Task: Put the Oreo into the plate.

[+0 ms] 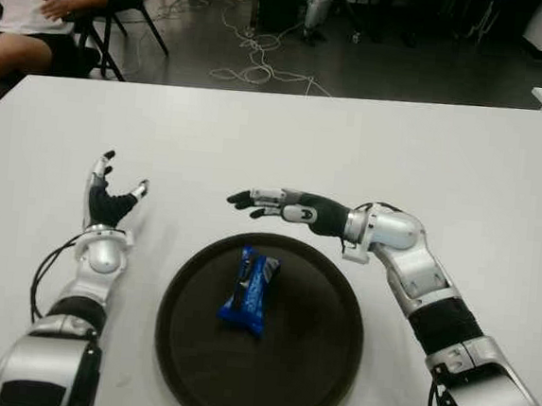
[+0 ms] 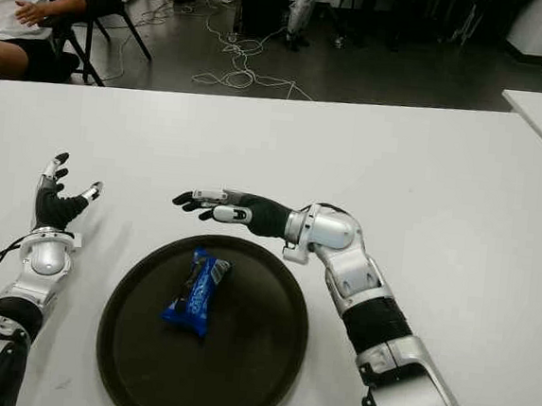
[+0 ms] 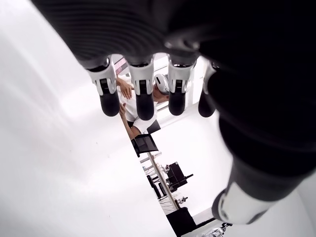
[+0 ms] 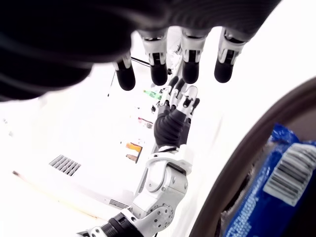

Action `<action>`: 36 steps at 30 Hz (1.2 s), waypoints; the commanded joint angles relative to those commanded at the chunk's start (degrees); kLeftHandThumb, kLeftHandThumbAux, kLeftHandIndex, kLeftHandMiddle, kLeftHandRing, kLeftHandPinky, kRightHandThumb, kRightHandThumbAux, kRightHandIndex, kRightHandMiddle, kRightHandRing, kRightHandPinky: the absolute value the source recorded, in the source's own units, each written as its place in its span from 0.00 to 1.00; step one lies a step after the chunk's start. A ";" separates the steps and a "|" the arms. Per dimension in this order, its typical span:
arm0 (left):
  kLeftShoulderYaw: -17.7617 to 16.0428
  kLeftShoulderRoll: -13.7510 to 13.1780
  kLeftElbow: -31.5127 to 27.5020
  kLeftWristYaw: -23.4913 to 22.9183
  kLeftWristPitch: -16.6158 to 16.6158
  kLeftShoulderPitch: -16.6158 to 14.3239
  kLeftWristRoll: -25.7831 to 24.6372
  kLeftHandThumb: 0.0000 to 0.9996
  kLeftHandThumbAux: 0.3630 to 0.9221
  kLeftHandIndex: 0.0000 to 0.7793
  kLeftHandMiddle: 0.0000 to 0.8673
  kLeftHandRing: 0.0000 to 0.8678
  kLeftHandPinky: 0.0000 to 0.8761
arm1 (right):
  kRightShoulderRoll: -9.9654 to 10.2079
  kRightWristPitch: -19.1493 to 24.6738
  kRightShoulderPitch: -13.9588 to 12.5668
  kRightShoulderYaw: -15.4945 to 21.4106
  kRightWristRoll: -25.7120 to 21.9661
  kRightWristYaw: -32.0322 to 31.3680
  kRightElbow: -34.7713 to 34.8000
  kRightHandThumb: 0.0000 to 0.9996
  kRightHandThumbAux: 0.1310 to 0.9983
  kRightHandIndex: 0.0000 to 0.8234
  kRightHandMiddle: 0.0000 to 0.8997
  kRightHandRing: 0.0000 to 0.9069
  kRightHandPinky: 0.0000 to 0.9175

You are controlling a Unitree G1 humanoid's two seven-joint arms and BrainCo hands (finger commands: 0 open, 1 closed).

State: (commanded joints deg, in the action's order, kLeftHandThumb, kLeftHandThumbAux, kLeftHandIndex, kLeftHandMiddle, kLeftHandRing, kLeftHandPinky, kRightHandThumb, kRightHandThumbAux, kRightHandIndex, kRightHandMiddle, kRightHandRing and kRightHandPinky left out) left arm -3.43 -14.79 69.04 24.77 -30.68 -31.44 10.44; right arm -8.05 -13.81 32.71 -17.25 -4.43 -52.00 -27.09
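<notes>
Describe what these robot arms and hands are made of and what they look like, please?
Each arm is glossy silver shell segments with black ribbed bands between them, jointed by rounded silver housings at the wrist. The left robot hand and right robot hand have black palms and slim fingers with silver-white segments and black tips. A thin black cable loops beside the left forearm.

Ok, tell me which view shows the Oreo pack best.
The left eye view: the whole blue Oreo pack lies in the dark plate, unobstructed. The right eye view shows it equally whole. The right wrist view catches only one end with its barcode, and the left wrist view shows none of it.
</notes>
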 joint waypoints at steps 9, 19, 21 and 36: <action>-0.08 0.04 0.07 -0.27 -0.29 0.02 -0.14 0.00 0.75 0.08 0.11 0.09 0.08 | 0.41 -5.29 1.24 0.50 0.03 -0.99 -4.19 0.00 0.05 0.00 0.00 0.00 0.00; -0.07 0.27 -0.14 0.13 -0.16 0.03 -0.09 0.00 0.77 0.07 0.11 0.09 0.07 | 0.06 -4.47 1.92 1.20 1.08 1.17 -5.03 0.00 0.02 0.00 0.00 0.00 0.00; -0.13 0.36 -0.14 0.19 -0.13 -0.01 -0.16 0.00 0.76 0.07 0.10 0.09 0.07 | -0.03 -4.83 2.37 1.69 1.09 1.75 -5.59 0.00 0.02 0.00 0.00 0.00 0.00; -0.34 0.61 -0.42 0.26 -0.14 0.18 -0.43 0.00 0.76 0.07 0.10 0.08 0.07 | -3.67 -15.52 11.09 10.67 3.58 15.44 -25.71 0.00 0.21 0.00 0.00 0.00 0.00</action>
State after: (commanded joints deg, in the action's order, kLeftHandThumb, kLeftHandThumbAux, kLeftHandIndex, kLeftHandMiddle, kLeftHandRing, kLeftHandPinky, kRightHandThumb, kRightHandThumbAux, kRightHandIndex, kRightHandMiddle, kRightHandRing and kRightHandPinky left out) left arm -3.78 -14.19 68.62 25.03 -30.82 -31.27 10.01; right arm -11.72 -29.33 43.80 -6.57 -0.85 -36.56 -52.80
